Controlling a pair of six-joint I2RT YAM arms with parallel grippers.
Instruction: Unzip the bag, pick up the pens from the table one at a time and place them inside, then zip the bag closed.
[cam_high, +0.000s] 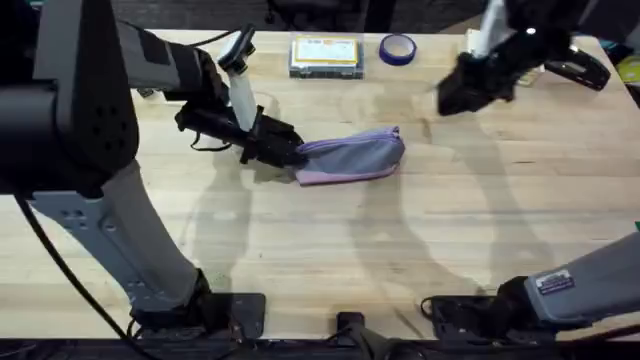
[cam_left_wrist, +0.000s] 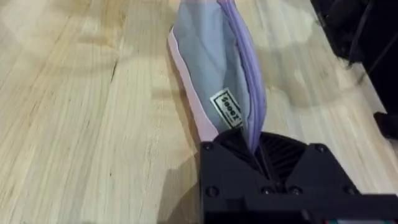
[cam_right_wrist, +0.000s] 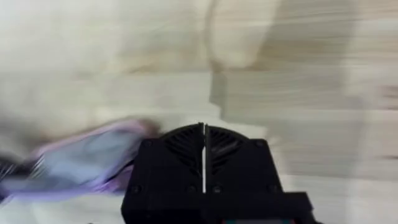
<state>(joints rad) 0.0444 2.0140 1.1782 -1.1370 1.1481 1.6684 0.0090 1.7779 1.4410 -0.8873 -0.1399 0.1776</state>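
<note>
I see the bag (cam_high: 352, 157) lying in the middle of the desk (cam_high: 400, 240). My left gripper (cam_high: 290, 152) is clenched on the bag's end. My right gripper (cam_high: 455, 95) is clenched on nothing, up in the upper right.

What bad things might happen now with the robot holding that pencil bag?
The left gripper pinches just the end of the bag, right at the purple zipper. A pull might drag the whole bag across the table instead of moving the zipper, or the fabric might slip out. The right gripper is shut and hangs above the table away from the bag, so nothing holds down the other end.
</note>
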